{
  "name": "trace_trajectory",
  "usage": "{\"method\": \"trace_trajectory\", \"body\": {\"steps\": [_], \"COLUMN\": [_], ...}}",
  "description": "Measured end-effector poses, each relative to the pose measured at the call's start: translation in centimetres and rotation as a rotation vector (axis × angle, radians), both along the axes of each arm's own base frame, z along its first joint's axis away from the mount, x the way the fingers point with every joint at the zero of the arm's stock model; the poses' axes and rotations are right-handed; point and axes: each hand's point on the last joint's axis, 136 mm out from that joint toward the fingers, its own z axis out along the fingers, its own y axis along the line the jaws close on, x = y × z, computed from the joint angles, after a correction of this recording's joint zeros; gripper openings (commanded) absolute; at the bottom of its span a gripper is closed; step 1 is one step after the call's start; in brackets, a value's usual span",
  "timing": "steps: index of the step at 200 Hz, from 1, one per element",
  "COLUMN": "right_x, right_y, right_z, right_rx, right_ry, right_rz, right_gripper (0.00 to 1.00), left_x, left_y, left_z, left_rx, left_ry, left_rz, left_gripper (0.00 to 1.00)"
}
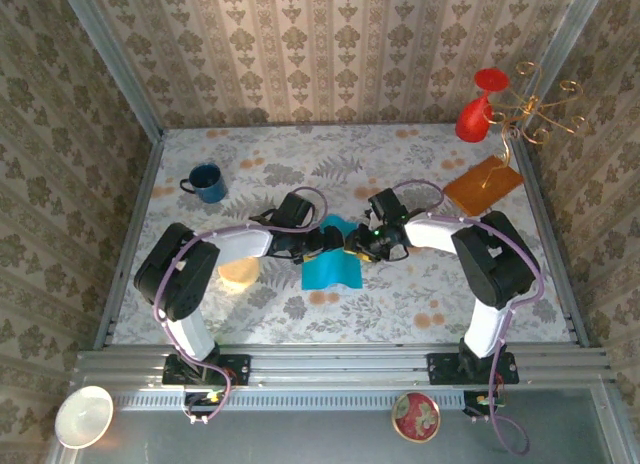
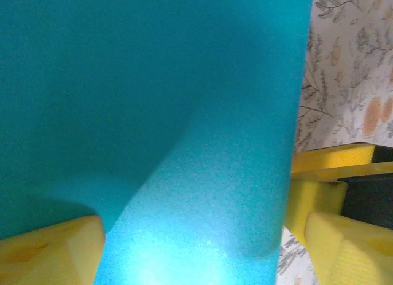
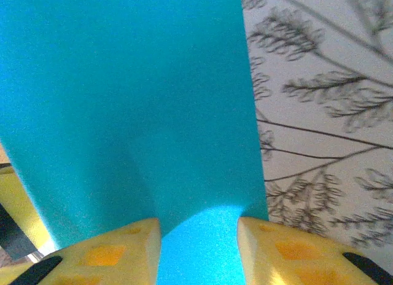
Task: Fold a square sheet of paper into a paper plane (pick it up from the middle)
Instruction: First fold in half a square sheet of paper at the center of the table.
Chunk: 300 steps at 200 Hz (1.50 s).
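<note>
Teal-blue, the square sheet of paper [image 1: 330,269] is in the middle of the counter [image 1: 450,304], between the two arms. Its near part lies on the surface and its far part is lifted up in a soft wave.

The right hand [image 3: 198,226] has its two yellow fingers [image 3: 104,254] on both sides of a raised ridge of the sheet. They are still part open, so this hand is not yet clamped on the paper. The left hand [image 2: 202,226] meets the sheet from the other side with its fingers wide apart. The paper hangs between them, one finger is over its face, and the other one is clear of it, with a strip of counter showing in the gap.

The counter has a pale cloth printed with grey leaves and orange flowers. A blue mug [image 1: 205,182] stands at the far left, well apart from the sheet. An orange-brown sheet [image 1: 483,183] lies at the far right, and a gold wire stand [image 1: 535,109] rises from it, beside a red vase [image 1: 476,112]. Beige wallpaper [image 1: 330,44] with a damask pattern covers the three walls. An aluminium rail [image 1: 340,369] carries the arm bases at the near edge. Nearer than it are a white bowl [image 1: 83,416] and a patterned plate [image 1: 415,416].
</note>
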Motion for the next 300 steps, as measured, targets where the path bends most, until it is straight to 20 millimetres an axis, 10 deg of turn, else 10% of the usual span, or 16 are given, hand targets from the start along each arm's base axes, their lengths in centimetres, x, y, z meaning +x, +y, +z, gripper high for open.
{"method": "trace_trajectory", "body": {"steps": [53, 104, 199, 300], "right_x": [-0.2, -0.9, 1.6, 1.3], "right_y": [0.7, -3.0, -3.3, -0.4], "right_z": [0.1, 3.0, 12.8, 13.6], "right_rx": [0.038, 0.084, 0.404, 0.551], "right_ry": [-0.015, -0.109, -0.348, -0.325], "right_rz": [0.011, -0.079, -0.008, 0.133], "right_gripper": [0.41, 0.60, 0.93, 0.83], "left_x": [-0.4, 0.6, 2.9, 2.6], "left_y": [1.4, 2.1, -1.3, -3.0], "left_z": [-1.0, -0.6, 13.6, 16.5], "left_rx": [0.075, 0.066, -0.429, -0.609], "left_ry": [0.015, -0.007, -0.203, -0.171], "left_rz": [0.006, 0.006, -0.068, -0.123], "left_gripper": [0.42, 0.32, 0.30, 0.29]}}
